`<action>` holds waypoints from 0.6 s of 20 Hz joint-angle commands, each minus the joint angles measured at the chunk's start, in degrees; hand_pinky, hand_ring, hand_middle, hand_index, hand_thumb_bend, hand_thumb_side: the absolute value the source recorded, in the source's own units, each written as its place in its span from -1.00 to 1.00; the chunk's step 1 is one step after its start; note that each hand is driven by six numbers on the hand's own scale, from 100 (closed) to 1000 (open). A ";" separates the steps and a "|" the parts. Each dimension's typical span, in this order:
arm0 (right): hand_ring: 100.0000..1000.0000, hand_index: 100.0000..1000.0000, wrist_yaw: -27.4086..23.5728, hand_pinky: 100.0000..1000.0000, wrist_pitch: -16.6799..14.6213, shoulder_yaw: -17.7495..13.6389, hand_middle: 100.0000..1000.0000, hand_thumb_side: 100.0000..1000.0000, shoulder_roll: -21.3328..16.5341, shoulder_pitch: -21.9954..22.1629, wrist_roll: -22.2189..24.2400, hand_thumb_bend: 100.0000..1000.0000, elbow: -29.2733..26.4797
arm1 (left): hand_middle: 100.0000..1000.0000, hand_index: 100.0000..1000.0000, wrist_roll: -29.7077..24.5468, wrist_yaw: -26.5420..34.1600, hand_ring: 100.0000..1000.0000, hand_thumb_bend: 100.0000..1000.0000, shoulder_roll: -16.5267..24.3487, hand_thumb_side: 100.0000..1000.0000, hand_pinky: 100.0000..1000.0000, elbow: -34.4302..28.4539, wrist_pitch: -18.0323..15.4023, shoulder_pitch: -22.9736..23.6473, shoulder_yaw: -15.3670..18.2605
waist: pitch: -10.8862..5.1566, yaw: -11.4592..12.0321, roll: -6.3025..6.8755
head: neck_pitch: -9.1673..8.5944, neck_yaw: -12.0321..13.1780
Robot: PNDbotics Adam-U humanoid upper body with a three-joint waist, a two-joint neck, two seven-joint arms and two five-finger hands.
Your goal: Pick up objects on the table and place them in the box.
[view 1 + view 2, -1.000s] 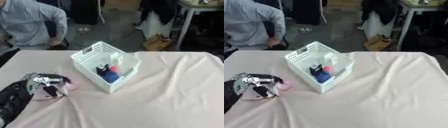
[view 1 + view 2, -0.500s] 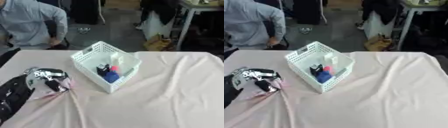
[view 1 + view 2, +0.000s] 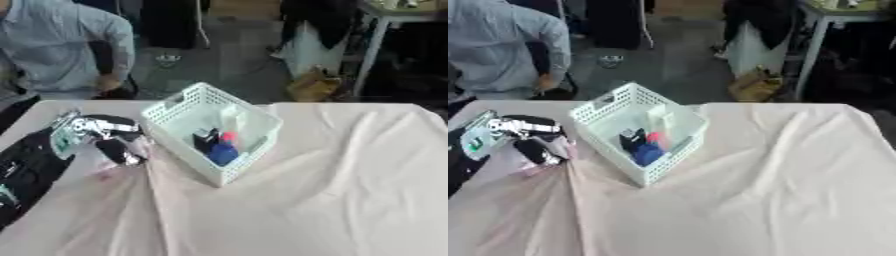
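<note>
A white lattice basket [image 3: 168,113] stands askew on the cloth-covered table, left of centre. Inside it lie a blue object [image 3: 224,154], a small pink-red piece [image 3: 230,136], a dark item [image 3: 206,136] and a tall white box [image 3: 234,118]. My left hand [image 3: 98,136], black with silver parts, comes in from the left and sits just left of the basket. Its fingers are curled round a pale pink thing [image 3: 560,145], of which only a little shows. The right hand shows in neither view.
A cream tablecloth [image 3: 332,190] with long creases covers the table, and a fold of it rises toward my left hand. The table's far edge [image 3: 350,104] runs behind the basket. Beyond it are floor, a white table leg [image 3: 371,50] and dark furniture.
My left hand has risen and moved right toward the basket's left side, still carrying the pale pink thing. The basket and its contents have stayed put.
</note>
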 commanded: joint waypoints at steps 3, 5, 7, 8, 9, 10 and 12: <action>0.72 0.50 -0.29 0.61 -0.02 0.07 0.44 0.89 -0.28 -1.08 0.24 -1.00 -0.87 | -1.00 -0.87 -2.78 0.17 -1.00 -0.74 2.79 -0.72 -1.00 -1.73 -1.00 -2.37 0.11 | -1.70 -0.02 0.85 | 0.44 0.13; 0.72 0.49 -0.37 0.61 -0.01 0.14 0.44 0.89 -0.21 -1.09 0.31 -1.00 -0.87 | -1.00 -0.87 -3.07 -0.24 -1.00 -0.73 2.95 -0.75 -1.00 -1.98 -0.89 -3.14 0.15 | -1.73 0.02 0.90 | 0.49 0.23; 0.72 0.49 -0.47 0.61 0.01 0.25 0.44 0.89 -0.16 -1.15 0.42 -1.00 -0.87 | -1.00 -0.86 -3.54 -1.10 -1.00 -0.66 3.17 -0.74 -1.00 -1.97 -0.75 -3.81 -0.01 | -1.77 0.02 0.96 | 0.53 0.32; 0.72 0.49 -0.52 0.61 0.00 0.30 0.44 0.89 -0.15 -1.17 0.47 -1.00 -0.87 | -1.00 -0.86 -3.99 -1.77 -1.00 -0.66 3.26 -0.74 -1.00 -1.89 -0.71 -4.08 -0.10 | -1.78 0.02 0.99 | 0.56 0.34; 0.72 0.49 -0.56 0.61 -0.01 0.32 0.45 0.89 -0.16 -1.18 0.50 -1.00 -0.87 | -1.00 -0.86 -4.24 -2.23 -1.00 -0.66 3.34 -0.76 -1.00 -1.82 -0.73 -4.34 0.03 | -1.81 0.04 1.00 | 0.59 0.33; 0.72 0.49 -0.59 0.61 -0.02 0.33 0.45 0.89 -0.19 -1.18 0.52 -1.00 -0.87 | -1.00 -0.86 -4.34 -2.54 -1.00 -0.67 3.39 -0.77 -1.00 -1.75 -0.80 -4.54 0.20 | -1.83 0.06 1.01 | 0.60 0.32; 0.72 0.49 -0.65 0.61 0.01 0.36 0.45 0.89 -0.16 -1.17 0.52 -1.00 -0.87 | -1.00 -0.86 -3.76 -2.59 -1.00 -0.68 3.41 -0.80 -1.00 -1.87 -1.14 -5.02 0.67 | -1.89 0.12 1.00 | 0.62 0.32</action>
